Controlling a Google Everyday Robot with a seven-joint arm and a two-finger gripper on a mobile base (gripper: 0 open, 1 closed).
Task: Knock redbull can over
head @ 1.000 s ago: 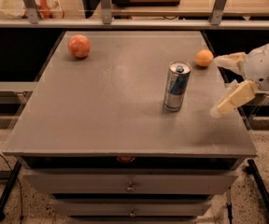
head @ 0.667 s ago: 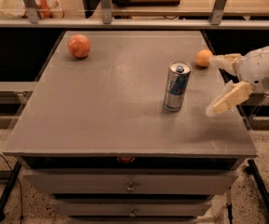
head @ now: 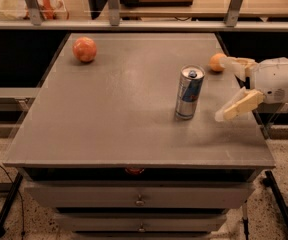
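The redbull can (head: 189, 92) stands upright on the grey table (head: 114, 109), right of centre. It is slim, blue and silver, with a silver top and pull tab. My gripper (head: 224, 88) comes in from the right edge, just right of the can and apart from it. Its two cream fingers are spread wide, one far finger (head: 232, 63) near the small orange and one near finger (head: 239, 106) low over the table. The gripper is open and empty.
A large orange fruit (head: 84, 49) lies at the table's far left. A small orange (head: 217, 62) lies at the far right, touching or just beside the gripper's far finger. A shelf with posts (head: 113, 4) runs behind the table. Drawers (head: 139, 200) sit below the front edge.
My gripper has moved left, closer to the can. The can and both fruits have not moved.
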